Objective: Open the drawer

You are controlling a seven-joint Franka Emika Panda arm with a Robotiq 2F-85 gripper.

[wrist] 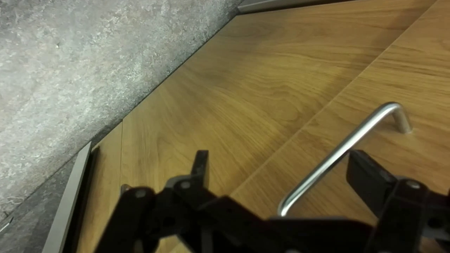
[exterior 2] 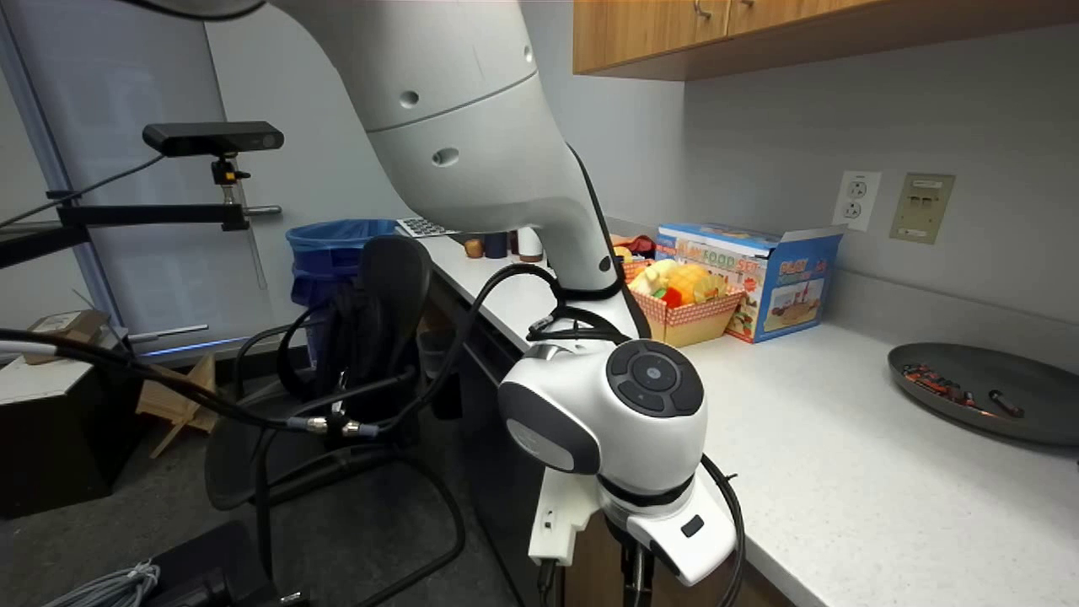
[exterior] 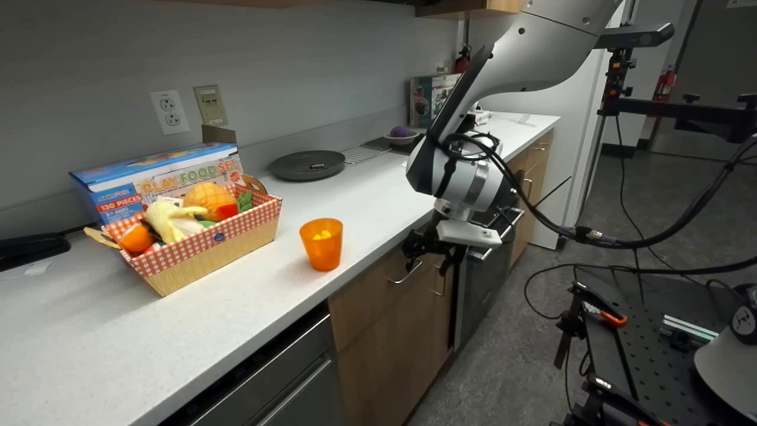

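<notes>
The drawer (exterior: 364,293) has a light brown wood front under the white counter edge. Its front looks flush with the wood below, so it is shut. Its silver bar handle (exterior: 405,273) shows in the wrist view (wrist: 327,163) as a slanting bar. My gripper (exterior: 430,260) is open and empty at the handle. In the wrist view my gripper's fingers (wrist: 278,158) stand apart with the bar between them; the right fingertip is close beside the bar, and I cannot tell whether it touches. In an exterior view the arm hides the handle and fingertips.
An orange cup (exterior: 322,244) stands near the edge of the counter (exterior: 248,331). A basket of play food (exterior: 219,248) and a dark pan (exterior: 307,165) lie behind it. A dark grey appliance (exterior: 290,378) and an oven-like dark front (exterior: 485,284) flank the wood cabinet.
</notes>
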